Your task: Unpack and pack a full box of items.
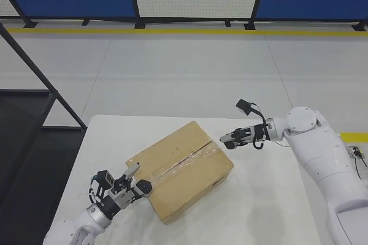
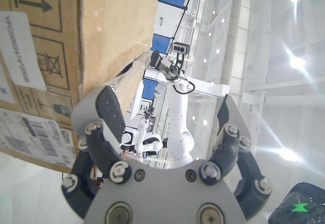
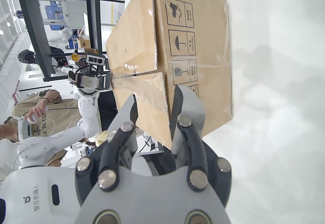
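Top view first: the taped-shut box [image 1: 181,168] sits mid-tabletop [image 1: 270,202], right between the two arms. The left end effector [image 1: 140,179] is tight by one corner, and the right end effector [image 1: 228,141] hangs just off the opposite corner.

Left wrist view: fingers spread wide, gripping nothing, with the box's taped edge just beside one finger.

Right wrist view: fingers only narrowly parted and empty, the box straight ahead of the tips.
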`<action>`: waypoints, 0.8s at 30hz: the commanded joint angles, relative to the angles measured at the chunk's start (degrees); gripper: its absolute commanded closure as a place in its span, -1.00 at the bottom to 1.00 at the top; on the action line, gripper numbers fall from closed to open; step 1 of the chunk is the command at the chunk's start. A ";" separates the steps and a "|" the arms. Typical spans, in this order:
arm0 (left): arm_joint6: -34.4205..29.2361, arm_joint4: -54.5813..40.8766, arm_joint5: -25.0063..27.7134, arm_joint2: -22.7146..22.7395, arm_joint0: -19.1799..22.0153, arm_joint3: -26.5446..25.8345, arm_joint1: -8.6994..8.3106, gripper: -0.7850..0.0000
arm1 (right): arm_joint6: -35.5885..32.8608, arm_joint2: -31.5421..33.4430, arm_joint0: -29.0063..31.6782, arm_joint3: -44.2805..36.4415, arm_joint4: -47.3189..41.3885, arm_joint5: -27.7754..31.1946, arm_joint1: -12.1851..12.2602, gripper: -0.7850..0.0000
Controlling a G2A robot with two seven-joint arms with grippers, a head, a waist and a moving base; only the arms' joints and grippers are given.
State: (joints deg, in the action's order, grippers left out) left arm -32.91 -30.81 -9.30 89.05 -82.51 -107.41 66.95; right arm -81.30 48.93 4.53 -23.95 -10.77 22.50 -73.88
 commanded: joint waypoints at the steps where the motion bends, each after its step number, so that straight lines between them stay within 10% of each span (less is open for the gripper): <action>1: 0.11 -0.07 0.10 0.02 -0.06 -0.02 -0.03 -1.00 | -0.25 -0.24 0.20 -0.36 0.06 -0.29 -0.17 0.29; 19: 0.08 0.03 0.64 0.02 -0.60 -0.38 -0.30 -1.00 | 0.46 -1.20 -0.10 2.24 0.87 -2.85 -1.25 0.28; 24: 0.11 -0.03 0.66 -0.02 -0.61 -0.39 -0.37 -1.00 | 0.59 -1.07 0.17 2.37 0.30 -1.84 -1.49 1.00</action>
State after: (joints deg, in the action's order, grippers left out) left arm -32.82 -30.82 -8.67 89.04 -83.12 -107.79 66.59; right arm -80.88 47.86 4.67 -21.61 -10.44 20.53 -75.32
